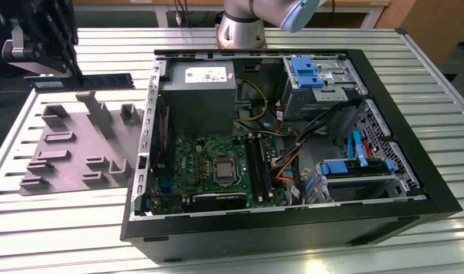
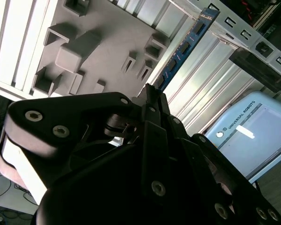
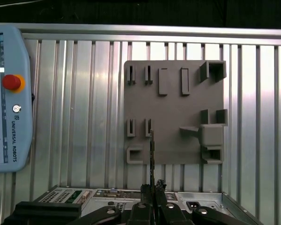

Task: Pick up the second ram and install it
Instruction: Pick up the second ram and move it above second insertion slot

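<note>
Second ram (image 1: 85, 83): a thin blue stick with dark chips, held level in the air near its middle. It hangs over the bench's corner at the exterior view's far left, and one end points toward the computer case. It appears as a slanted blue strip in the second wrist view (image 2: 182, 47) and edge-on in the first wrist view (image 3: 151, 152).
Gripper (image 1: 73, 84): black fingers (image 2: 154, 101) pinched narrowly on the stick's flat faces, seen in both wrist views (image 3: 153, 188).
Holder plate (image 1: 72, 151): a grey plate with raised blocks and slots, lying flat on the bench just below the stick, between the bench's edge at the exterior view's left and the case (image 3: 173, 103).
Computer case (image 1: 293, 225): a black tower on its side in the middle of the bench, open side up.
Motherboard (image 1: 209, 162): green, in the case floor, with long black slot rails (image 1: 258, 165) beside the processor socket.
Drive clips (image 1: 304, 71): bright blue, at the case's far side.
Bench (image 1: 64, 220): ribbed aluminium slats.
Teach pendant (image 3: 9, 93): pale blue, beside the plate.
</note>
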